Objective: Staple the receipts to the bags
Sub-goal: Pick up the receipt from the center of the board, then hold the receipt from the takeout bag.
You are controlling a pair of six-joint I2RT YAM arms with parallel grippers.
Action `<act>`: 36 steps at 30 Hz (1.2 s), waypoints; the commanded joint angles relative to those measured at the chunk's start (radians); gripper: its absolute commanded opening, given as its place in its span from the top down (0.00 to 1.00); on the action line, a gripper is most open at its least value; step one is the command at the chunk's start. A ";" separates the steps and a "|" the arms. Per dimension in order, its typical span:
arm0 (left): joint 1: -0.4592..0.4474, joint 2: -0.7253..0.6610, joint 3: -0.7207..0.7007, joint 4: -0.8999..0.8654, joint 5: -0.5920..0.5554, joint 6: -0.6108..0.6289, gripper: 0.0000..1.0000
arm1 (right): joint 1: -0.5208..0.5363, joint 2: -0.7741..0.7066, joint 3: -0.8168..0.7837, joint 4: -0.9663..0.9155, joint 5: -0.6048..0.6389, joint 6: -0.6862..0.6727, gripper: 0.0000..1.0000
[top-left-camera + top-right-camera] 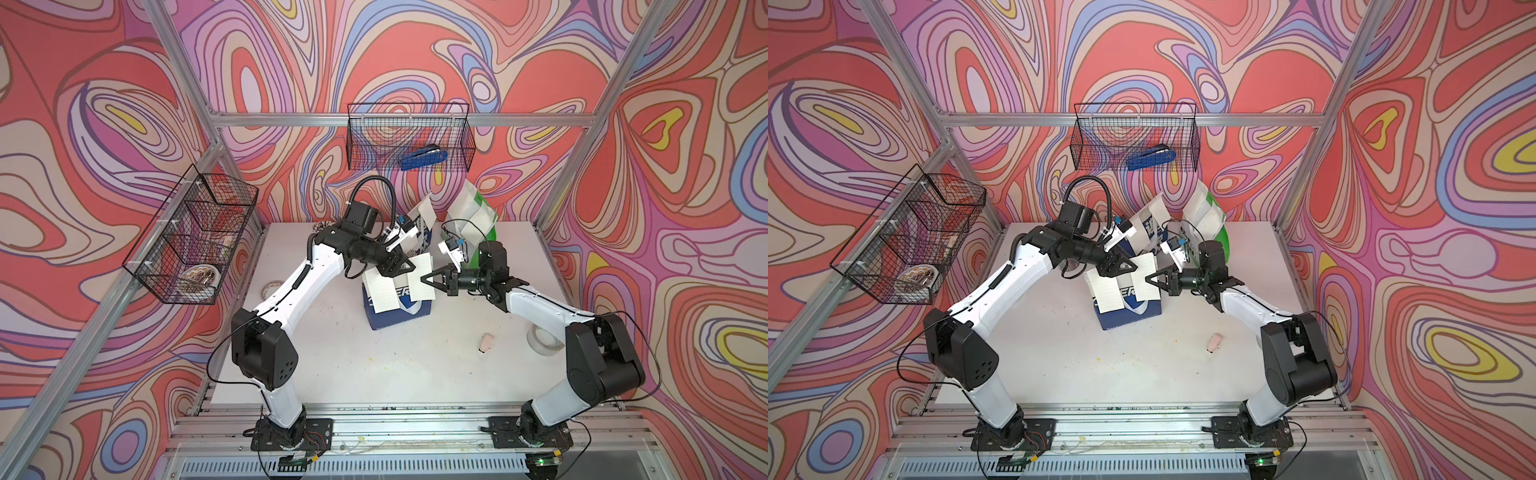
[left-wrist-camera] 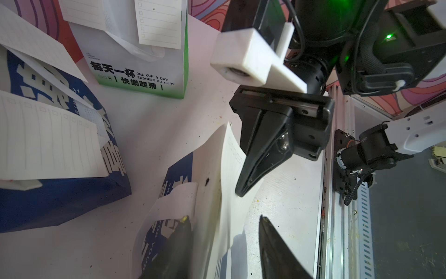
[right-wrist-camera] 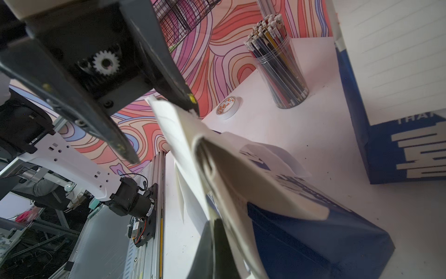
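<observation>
The blue-white "CHEERFUL" bag [image 1: 395, 318] [image 3: 301, 236] lies mid-table with two white receipts over its top. My right gripper [image 1: 423, 277] [image 3: 213, 224] is shut on the edge of the right-hand receipt [image 1: 422, 284] [image 2: 230, 154]. My left gripper [image 1: 411, 265] [image 2: 223, 217] is open and straddles that receipt and the bag's top edge, one finger touching the paper. The other receipt [image 1: 381, 295] lies on the bag's left. Behind stand the blue-white Chinese-character bag [image 2: 60, 198] and the green-white bag [image 2: 144, 72], each with receipts on it.
A blue stapler [image 1: 424, 158] lies in the wire basket [image 1: 365, 137] on the back wall. A second wire basket [image 1: 191, 237] hangs on the left wall. On the table are a tape roll [image 1: 272, 289], a clear tape roll [image 1: 544, 338], a pink object [image 1: 486, 343] and a pencil cup [image 3: 277, 70].
</observation>
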 commanded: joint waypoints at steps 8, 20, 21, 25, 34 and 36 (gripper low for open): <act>-0.002 0.034 0.048 -0.068 -0.024 0.019 0.62 | -0.007 0.023 -0.016 -0.006 -0.006 0.008 1.00; -0.003 0.070 0.089 -0.101 0.002 0.024 0.82 | -0.006 0.036 0.023 -0.091 -0.009 -0.023 1.00; -0.002 0.074 0.096 -0.110 0.003 0.026 0.82 | -0.007 0.035 0.022 -0.078 -0.009 -0.015 1.00; -0.002 0.078 0.111 -0.130 0.008 0.029 0.61 | -0.007 0.028 0.019 -0.046 -0.010 0.002 1.00; -0.002 0.051 0.091 -0.097 0.002 0.030 0.47 | -0.007 0.008 0.001 -0.001 -0.002 0.029 1.00; -0.002 0.055 0.091 -0.101 0.001 0.033 0.52 | -0.007 0.007 0.003 0.009 0.001 0.037 1.00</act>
